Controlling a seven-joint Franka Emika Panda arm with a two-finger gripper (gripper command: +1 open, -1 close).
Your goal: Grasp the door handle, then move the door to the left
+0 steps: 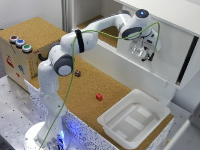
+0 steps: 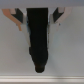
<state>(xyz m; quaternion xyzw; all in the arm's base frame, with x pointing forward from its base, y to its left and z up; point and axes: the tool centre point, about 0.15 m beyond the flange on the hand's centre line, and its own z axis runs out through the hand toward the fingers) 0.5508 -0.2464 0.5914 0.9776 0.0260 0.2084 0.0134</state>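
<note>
The door (image 1: 165, 55) is a plain white panel covering the half of the white cabinet on the exterior view's right. My gripper (image 1: 145, 52) is pressed up against its face. The wrist view shows the door handle (image 2: 40, 42) as a black bar standing out from the white door (image 2: 70, 50). My gripper (image 2: 39, 22) straddles the bar, and its fingers (image 2: 21, 21) lie tight against both sides of it, so it is shut on the handle. In the exterior view the gripper hides the handle.
The cabinet's open half (image 1: 100, 25) lies toward the exterior view's left. On the cork tabletop (image 1: 115, 85) are a small red block (image 1: 99, 96), a small dark object (image 1: 77, 73) and a shallow white tray (image 1: 132, 117). A button box (image 1: 20, 47) stands at the left.
</note>
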